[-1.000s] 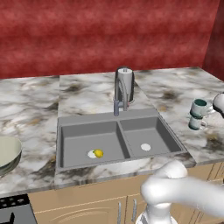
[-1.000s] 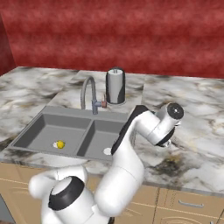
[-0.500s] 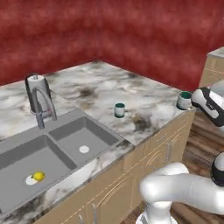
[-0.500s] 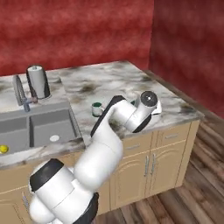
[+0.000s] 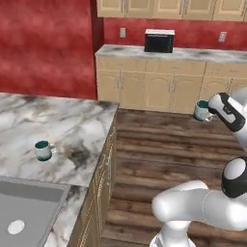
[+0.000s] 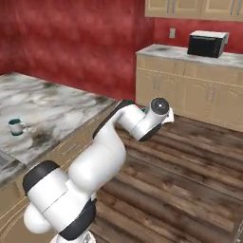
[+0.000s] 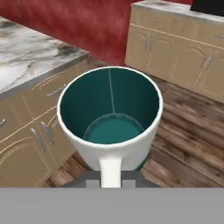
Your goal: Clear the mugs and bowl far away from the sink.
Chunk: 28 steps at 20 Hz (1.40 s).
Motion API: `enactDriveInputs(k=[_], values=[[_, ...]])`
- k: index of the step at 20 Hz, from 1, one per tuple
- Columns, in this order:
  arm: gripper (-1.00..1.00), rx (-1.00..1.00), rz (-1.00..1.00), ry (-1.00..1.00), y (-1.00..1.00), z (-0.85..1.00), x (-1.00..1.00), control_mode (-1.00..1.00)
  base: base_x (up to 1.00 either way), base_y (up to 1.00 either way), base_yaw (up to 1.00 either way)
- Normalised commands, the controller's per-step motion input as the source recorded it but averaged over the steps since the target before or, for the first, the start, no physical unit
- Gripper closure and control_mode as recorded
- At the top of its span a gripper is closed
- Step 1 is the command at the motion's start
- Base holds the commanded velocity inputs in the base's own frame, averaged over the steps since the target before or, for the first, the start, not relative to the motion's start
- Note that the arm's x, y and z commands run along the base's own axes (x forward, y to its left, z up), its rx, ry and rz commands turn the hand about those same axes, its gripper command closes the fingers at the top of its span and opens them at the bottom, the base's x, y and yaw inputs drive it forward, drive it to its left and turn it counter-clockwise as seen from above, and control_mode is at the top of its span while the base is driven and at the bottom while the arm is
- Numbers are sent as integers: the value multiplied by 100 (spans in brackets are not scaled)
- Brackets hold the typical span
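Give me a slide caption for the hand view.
Gripper carries a teal-lined white mug over the wood floor.

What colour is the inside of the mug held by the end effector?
Dark teal inside the held mug, with a white outside; the hand view shows it best.

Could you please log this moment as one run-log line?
gripper: shut on carried mug | carried mug: above floor | second mug: on counter

Two mugs and a corner of the sink on my screens.
One white mug (image 7: 110, 131) with teal inside hangs upright above the wooden floor, its handle facing my hand camera. I see a second mug (image 5: 43, 150) upright on the marble counter, near the grey sink (image 5: 29, 212), handle pointing right.
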Motion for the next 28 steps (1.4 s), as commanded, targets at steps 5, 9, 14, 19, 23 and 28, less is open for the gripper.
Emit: enactDriveInputs(k=[5,9,14,19,23,28], values=[[100,0,0,0,0,0,0,100,0,0,-100],[100,0,0,0,0,0,0,100,0,0,-100],[100,0,0,0,0,0,0,100,0,0,-100],[100,0,0,0,0,0,0,100,52,30,-78],[100,0,0,0,0,0,0,100,91,58,-39],[100,0,0,0,0,0,0,100,96,57,-33]])
